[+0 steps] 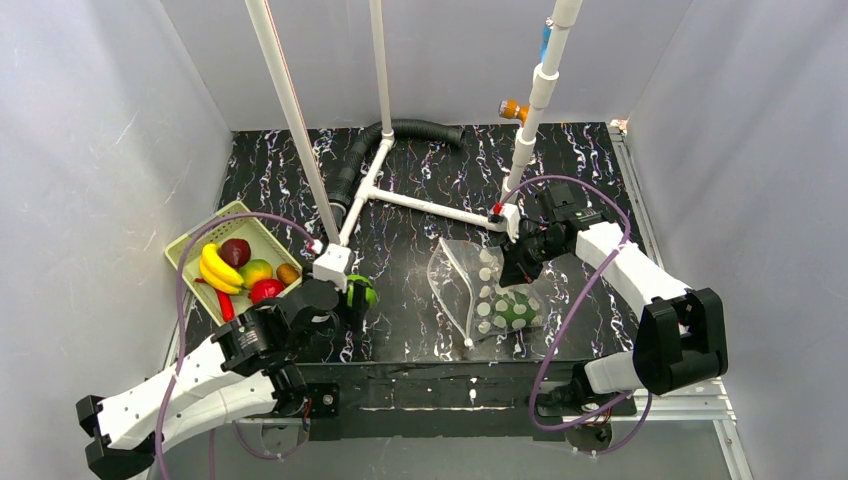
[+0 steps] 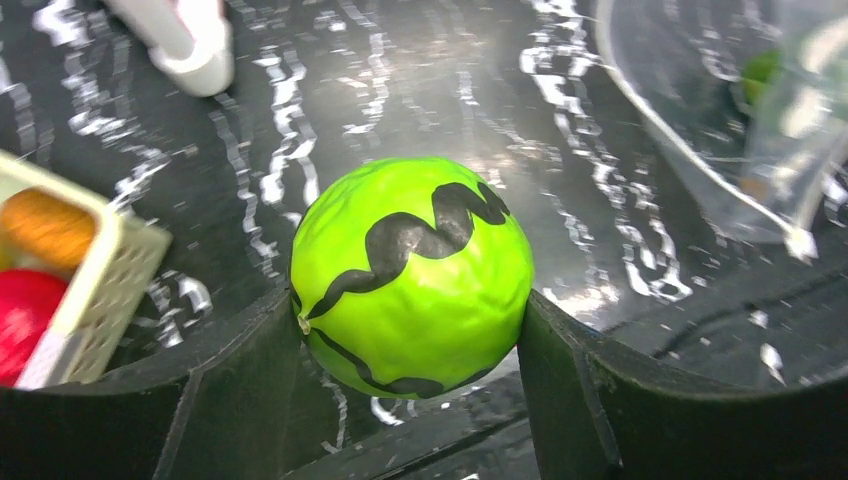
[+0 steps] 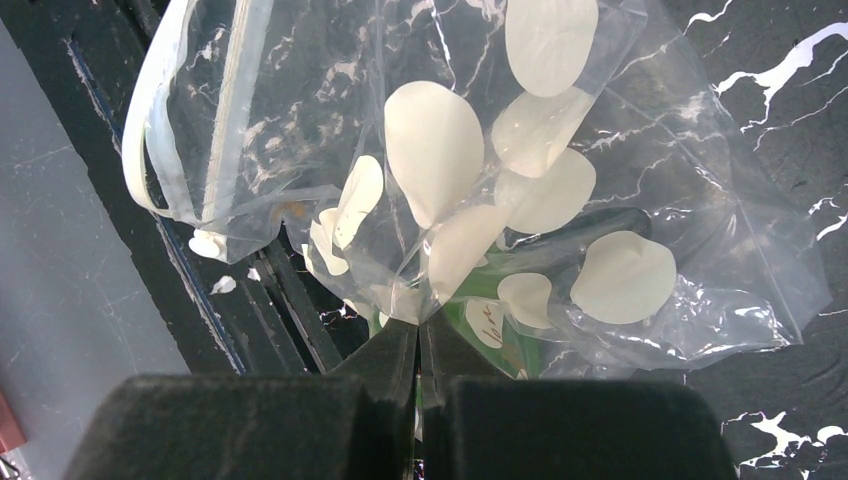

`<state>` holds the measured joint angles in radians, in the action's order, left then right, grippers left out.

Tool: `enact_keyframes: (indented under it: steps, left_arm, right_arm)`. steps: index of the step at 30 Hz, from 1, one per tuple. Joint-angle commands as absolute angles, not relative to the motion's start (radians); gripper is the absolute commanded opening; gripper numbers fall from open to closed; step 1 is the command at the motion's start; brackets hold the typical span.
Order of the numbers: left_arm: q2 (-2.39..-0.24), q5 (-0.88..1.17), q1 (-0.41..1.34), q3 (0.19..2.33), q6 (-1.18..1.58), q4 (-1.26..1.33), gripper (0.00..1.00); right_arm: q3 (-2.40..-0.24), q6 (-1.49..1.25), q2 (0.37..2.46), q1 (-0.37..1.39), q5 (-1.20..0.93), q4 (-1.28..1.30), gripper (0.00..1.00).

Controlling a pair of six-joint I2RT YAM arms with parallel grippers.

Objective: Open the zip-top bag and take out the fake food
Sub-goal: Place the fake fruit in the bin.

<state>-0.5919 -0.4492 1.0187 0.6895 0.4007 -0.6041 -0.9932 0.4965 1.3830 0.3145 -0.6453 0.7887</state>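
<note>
My left gripper [image 1: 352,297] is shut on a bright green ball with black zigzag stripes [image 2: 410,270], just right of the pale green basket [image 1: 185,245]. The basket holds a yellow banana [image 1: 218,268], a dark red fruit [image 1: 236,250], a red fruit [image 1: 265,290] and a red chili [image 1: 224,305]. The clear dotted zip-top bag [image 1: 478,290] lies at mid-table with its mouth open toward the left. My right gripper [image 3: 420,330] is shut on a pinch of the bag's plastic [image 3: 450,150]. A green piece [image 1: 516,310] is still inside the bag, partly hidden behind the dots [image 3: 525,352].
A white pipe frame [image 1: 420,205] crosses the table behind the bag, with upright poles and a black corrugated hose [image 1: 400,132] at the back. The basket's corner [image 2: 110,280] is close to my left fingers. The table's front edge runs just below the bag.
</note>
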Motion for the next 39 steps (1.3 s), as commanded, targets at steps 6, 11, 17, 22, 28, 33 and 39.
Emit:
enact_keyframes:
  steps: [6,11,17,22,28,33,39]
  left_arm:
    - [-0.517,-0.860,0.909,0.758,0.521,-0.808,0.00]
    - [-0.545,-0.787,0.717,0.724,0.460,-0.704,0.00]
    - [-0.633,-0.571,0.385,0.687,0.393,-0.569,0.00]
    - [-0.764,-0.389,0.112,0.698,0.427,-0.469,0.00]
    - [-0.938,-0.302,-0.040,0.749,0.457,-0.396,0.18]
    - [-1.028,-0.377,-0.056,0.802,0.464,-0.428,0.60]
    - [-1.003,-0.360,-0.057,0.791,0.454,-0.412,0.98]
  right_arm:
    - [-1.014,0.495,1.388,0.310,-0.638,0.787,0.02]
    - [-1.013,0.495,1.385,0.311,-0.639,0.787,0.02]
    - [-1.011,0.495,1.384,0.310,-0.641,0.789,0.02]
    - [-1.012,0.496,1.387,0.309,-0.642,0.791,0.02]
    - [-1.015,0.498,1.388,0.308,-0.646,0.795,0.02]
    - [-1.014,0.500,1.390,0.309,-0.648,0.798,0.02]
    - [-1.015,0.503,1.396,0.310,-0.652,0.801,0.02]
